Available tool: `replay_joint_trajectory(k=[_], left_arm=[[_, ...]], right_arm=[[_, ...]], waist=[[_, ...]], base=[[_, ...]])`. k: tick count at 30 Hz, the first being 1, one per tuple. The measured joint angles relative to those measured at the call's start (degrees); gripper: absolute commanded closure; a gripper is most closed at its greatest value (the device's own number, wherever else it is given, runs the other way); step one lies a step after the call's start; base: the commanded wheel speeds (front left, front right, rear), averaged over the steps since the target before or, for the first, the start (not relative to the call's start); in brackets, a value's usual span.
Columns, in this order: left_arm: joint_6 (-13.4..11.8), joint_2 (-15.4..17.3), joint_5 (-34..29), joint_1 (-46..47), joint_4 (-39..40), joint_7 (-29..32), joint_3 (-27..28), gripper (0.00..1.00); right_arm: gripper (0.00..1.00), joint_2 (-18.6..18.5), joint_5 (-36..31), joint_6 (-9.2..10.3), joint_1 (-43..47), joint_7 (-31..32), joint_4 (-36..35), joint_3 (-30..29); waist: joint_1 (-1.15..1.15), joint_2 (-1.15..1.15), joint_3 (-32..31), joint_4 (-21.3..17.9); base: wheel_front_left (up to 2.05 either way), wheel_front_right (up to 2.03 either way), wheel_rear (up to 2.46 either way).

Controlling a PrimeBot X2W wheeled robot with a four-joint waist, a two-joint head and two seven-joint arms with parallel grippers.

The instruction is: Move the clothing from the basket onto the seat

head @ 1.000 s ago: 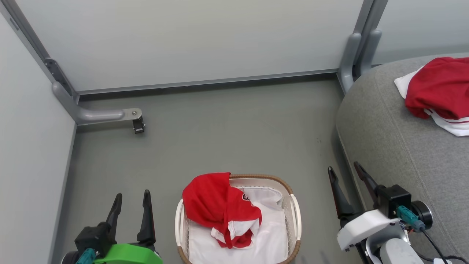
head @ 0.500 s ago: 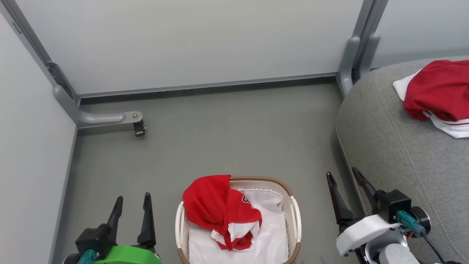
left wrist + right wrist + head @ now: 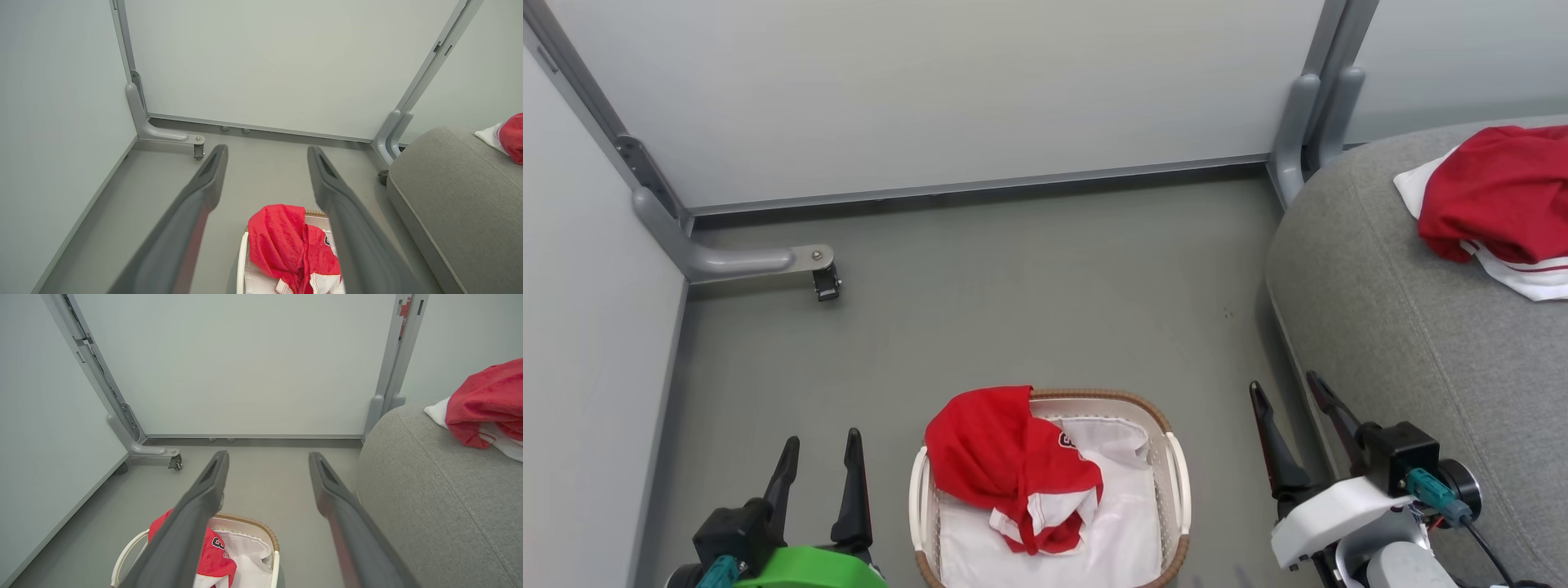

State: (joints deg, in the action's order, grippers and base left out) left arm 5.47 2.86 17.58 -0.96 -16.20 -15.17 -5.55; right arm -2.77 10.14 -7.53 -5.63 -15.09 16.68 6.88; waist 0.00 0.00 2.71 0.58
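Head camera has shifted a touch since half a second ago, so the whole view has slid; basket, garments and both arms keep their arrangement. Nearest, left gripper (image 3: 822, 439) hovers over the floor (image 3: 1029, 286) left of the basket (image 3: 1111, 395), jaws wide, holding nothing. Right gripper (image 3: 1284, 382) hovers between basket and seat (image 3: 1405, 327), jaws likewise wide and empty. One red garment (image 3: 988, 449) lies bunched in the basket, draped over the left rim, white trim at its lower edge, on the white liner (image 3: 1131, 523). The right wrist view brings out dark lettering on that cloth (image 3: 216, 543); the left wrist view catches it as a dark patch half behind a finger. Second garment (image 3: 1494, 192), red over white with stripe trim, lies on the seat, well apart from the basket. Farther back, a castor (image 3: 827, 282) on a grey foot; the left wrist view adds another small wheel (image 3: 383, 177) by the seat's corner. Pale panels (image 3: 980, 90) close the far side.
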Motion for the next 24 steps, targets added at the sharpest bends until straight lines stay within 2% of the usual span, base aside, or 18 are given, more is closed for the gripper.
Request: replay_joint_trajectory(k=[13,24], left_arm=[[-0.09,0.00,-0.36,1.10,0.18,0.00,-1.23,0.00],[1.10,0.04,-4.72,12.38,-4.05,-0.01,-5.91,0.00]], right_arm=[[0.00,-0.01,-0.63,0.00,-1.37,0.00,-1.01,-0.74],[0.00,-0.02,-2.55,0.00,-5.12,0.00,-3.85,-2.21]], waist=[[0.00,0.00,2.36,-0.77],[0.00,0.00,8.45,-1.71]], base=[[0.00,0.00,0.00],[0.00,0.00,0.00]])
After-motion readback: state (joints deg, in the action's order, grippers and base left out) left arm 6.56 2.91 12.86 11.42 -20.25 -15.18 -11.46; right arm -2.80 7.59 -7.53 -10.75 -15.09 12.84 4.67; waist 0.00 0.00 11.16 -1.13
